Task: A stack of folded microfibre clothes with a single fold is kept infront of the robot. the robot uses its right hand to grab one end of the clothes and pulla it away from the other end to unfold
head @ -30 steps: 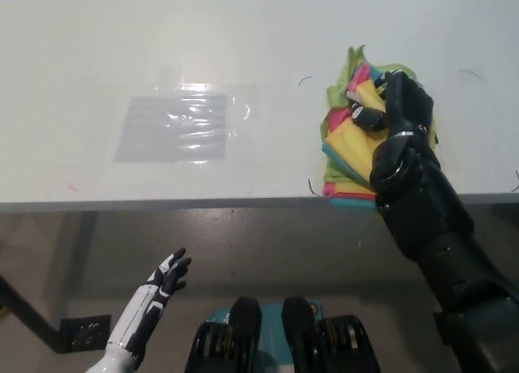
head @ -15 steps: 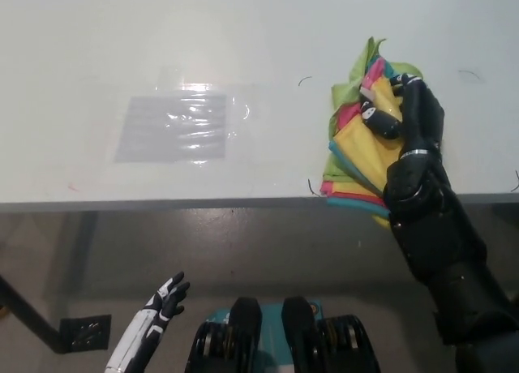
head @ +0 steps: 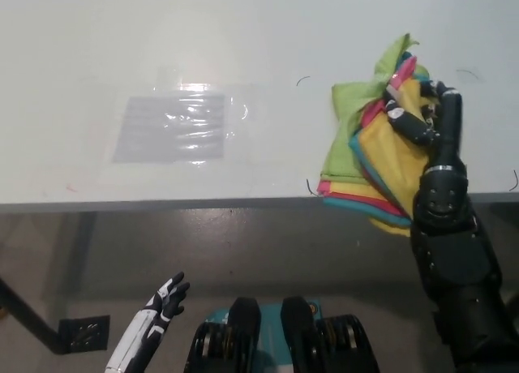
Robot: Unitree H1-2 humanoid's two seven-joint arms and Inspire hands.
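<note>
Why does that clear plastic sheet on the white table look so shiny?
Head view: overhead light bounces off the clear plastic sheet, leaving a white glare patch along its top edge; the white table also looks washed out up top. The colourful stack of microfibre cloths and the black right hand are sharp.

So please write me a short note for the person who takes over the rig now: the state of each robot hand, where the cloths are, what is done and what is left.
Right robot hand: shut on the far end of the cloth stack, which it lifts toward the right.
Left robot hand: open, resting low below the table edge, holding nothing.
Cloths: on the table's right side, near the front edge, partly hanging over it. The green underside shows at the left and the layers are fanned out.
Done: the end is grasped and the fold is partly open.
Left: pull the end fully away so the cloths lie flat, then release.
</note>
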